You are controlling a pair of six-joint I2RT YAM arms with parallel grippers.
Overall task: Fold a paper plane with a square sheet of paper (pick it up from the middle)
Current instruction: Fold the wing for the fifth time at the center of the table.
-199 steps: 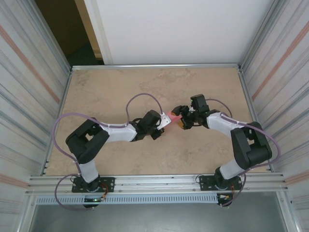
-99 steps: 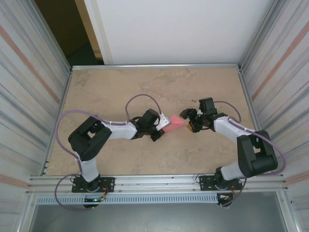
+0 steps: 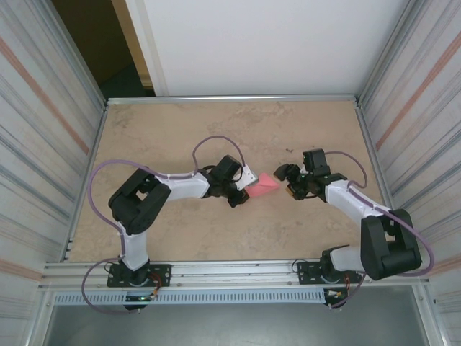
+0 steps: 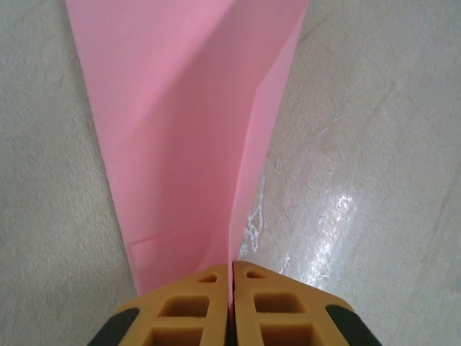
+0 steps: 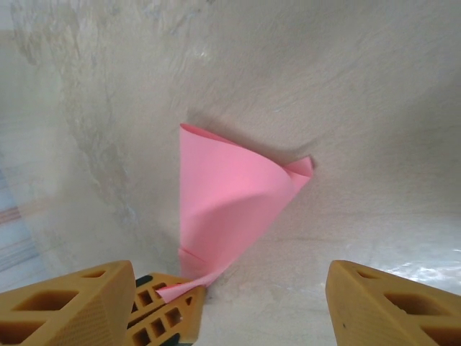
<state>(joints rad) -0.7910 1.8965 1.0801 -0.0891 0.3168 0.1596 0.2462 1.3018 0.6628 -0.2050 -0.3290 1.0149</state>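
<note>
At the left of the table [image 3: 166,130], the left arm reaches in toward the middle. The left gripper [image 3: 250,189] is pinched tight on the narrow end of the paper plane [image 3: 266,183], a pink folded dart that fans out to the right near the table's centre. It is probably gripped there so the folds cannot spring open. Just to the right, not touching, the right gripper [image 3: 289,182] faces the paper with jaws spread wide, seemingly ready to take the free end.
</note>
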